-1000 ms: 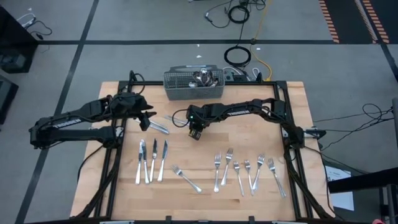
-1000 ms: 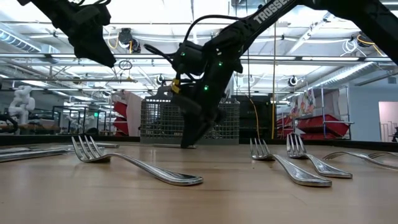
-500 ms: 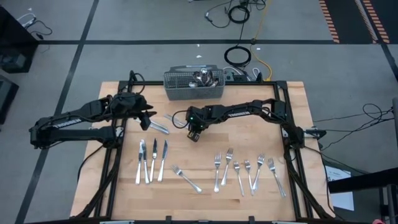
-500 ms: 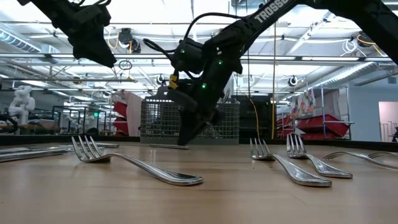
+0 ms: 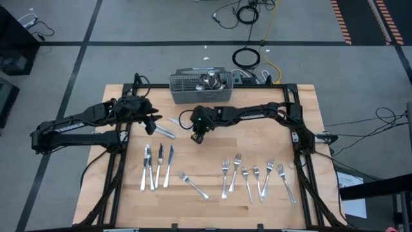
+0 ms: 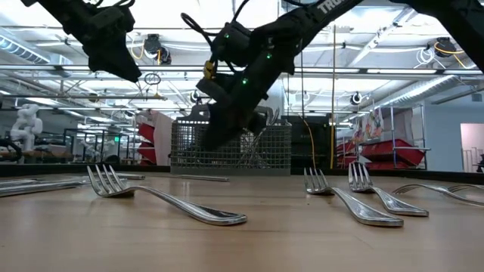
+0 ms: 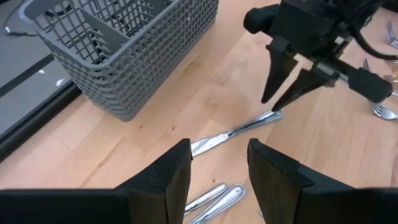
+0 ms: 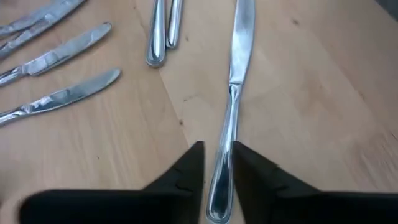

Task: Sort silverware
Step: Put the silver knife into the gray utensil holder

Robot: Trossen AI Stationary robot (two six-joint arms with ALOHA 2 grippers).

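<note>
The right gripper hangs just above the bench, over the handle end of a table knife that lies flat on the wood between the 2 arms, in front of the grey mesh basket; in the right wrist view the knife handle shows between the 2 dark fingers, which stand a little apart, and I cannot tell if they press it or only frame it; in the left wrist view the tips seem to be just above the handle, not lifting it. The left gripper waits near the blade end of this knife with its fingers apart and nothing between them.

The sorted silverware lies nearer the front edge; a row of knives to the left, a group of forks to the right, and 1 fork alone between them; more pieces are in the basket.

I judge that the step in hand is to pick this knife up and bring it to the knife row. To do it well, the gripper should come straight down with the handle centred between the fingers, because a thin, smooth handle slips sideways easily; it should close firmly near the thicker part and lift slowly, so that the blade does not swing; then lay it parallel to the other knives, beside them and not on top.
</note>
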